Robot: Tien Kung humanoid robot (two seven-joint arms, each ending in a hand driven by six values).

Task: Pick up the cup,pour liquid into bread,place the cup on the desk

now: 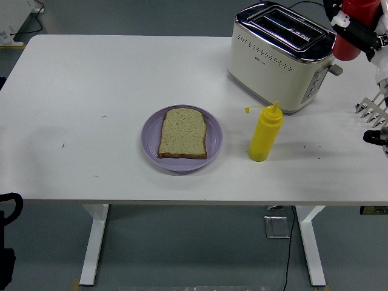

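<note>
A slice of bread (183, 133) lies flat on a purple plate (214, 151) at the table's middle. No cup shows; what I hold is a red squeeze bottle (348, 47), lifted at the top right corner beyond the toaster. My right hand (359, 27) is shut on it, black fingers wrapped round its body, and most of the bottle and arm are cut off by the picture's edge. My left arm (7, 230) rests low at the bottom left, below the table's edge.
A cream and chrome toaster (273, 60) stands at the back right. A yellow squeeze bottle (265, 134) stands upright just right of the plate. A pronged metal piece (372, 110) and a black part (376, 137) show at the right edge.
</note>
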